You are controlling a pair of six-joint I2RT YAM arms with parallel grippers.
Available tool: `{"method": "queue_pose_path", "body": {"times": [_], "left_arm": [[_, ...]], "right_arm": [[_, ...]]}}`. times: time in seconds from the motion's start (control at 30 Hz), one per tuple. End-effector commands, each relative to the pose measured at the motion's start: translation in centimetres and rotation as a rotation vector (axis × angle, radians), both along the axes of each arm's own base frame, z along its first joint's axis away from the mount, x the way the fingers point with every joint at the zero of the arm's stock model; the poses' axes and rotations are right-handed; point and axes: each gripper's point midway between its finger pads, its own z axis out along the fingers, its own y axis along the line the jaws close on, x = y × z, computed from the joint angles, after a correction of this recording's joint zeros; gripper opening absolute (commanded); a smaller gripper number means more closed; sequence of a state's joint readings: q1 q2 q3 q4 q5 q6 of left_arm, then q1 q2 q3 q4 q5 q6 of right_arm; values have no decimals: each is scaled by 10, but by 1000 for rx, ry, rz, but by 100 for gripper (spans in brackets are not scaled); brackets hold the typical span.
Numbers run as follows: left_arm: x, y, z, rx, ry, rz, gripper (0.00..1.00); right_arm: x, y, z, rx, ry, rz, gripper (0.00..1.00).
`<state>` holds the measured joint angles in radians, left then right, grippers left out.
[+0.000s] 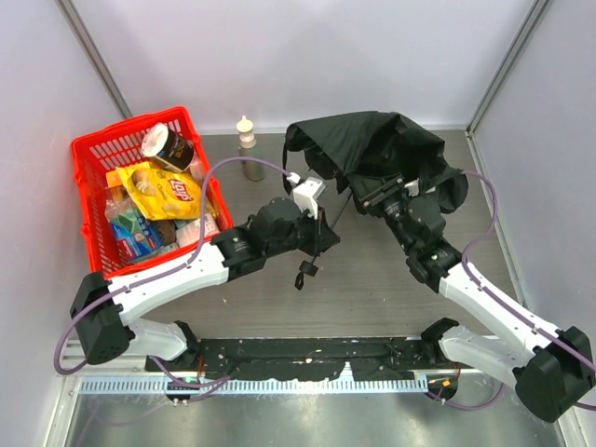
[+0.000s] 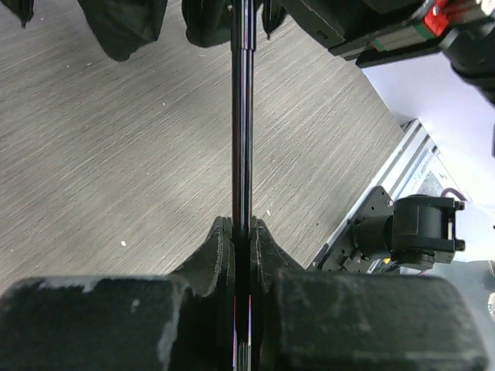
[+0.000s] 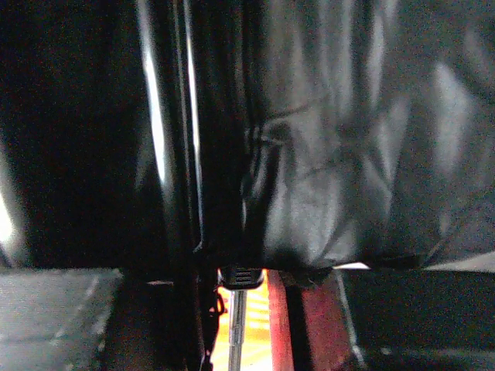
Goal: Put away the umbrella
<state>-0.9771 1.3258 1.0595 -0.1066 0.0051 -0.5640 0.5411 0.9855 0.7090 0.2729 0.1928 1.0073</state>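
The umbrella (image 1: 372, 144) is half open, its black canopy bunched over the back right of the table. My left gripper (image 1: 326, 228) is shut on its thin black shaft (image 2: 242, 116), which runs straight up from between my fingers (image 2: 220, 247) to the canopy's folds. The wrist loop (image 1: 304, 270) hangs below the left gripper. My right gripper (image 1: 374, 194) is tucked under the canopy. In the right wrist view dark fabric (image 3: 348, 154) fills the frame, and the right gripper (image 3: 240, 290) is closed round the umbrella's shaft and a small ribbed black piece.
A red basket (image 1: 93, 154) holding a yellow chip bag (image 1: 163, 191), a can and packets stands at the back left. A small bottle (image 1: 248, 144) stands between the basket and the umbrella. Grey walls close in the table on three sides.
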Motion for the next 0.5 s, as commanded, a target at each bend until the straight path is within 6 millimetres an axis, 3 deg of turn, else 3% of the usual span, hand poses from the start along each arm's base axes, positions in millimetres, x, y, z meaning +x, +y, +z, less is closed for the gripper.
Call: {"method": "queue_pose_path", "body": {"times": [0.0,0.1,0.23,0.47], "left_arm": [[18,0,52,-122,-42,57,0],[24,-7,64,-160,-36,66,0],[27,-12,83,-257,-56,76,0],[35,-9,90,-277,-76,127,0]], "right_arm": [[-43,28,45,114,-255,191,1],[-65,43,25,133,-222,243,1],[-66,42,14,155,-183,241,1],[-67,47,19,241,-171,265,1]]}}
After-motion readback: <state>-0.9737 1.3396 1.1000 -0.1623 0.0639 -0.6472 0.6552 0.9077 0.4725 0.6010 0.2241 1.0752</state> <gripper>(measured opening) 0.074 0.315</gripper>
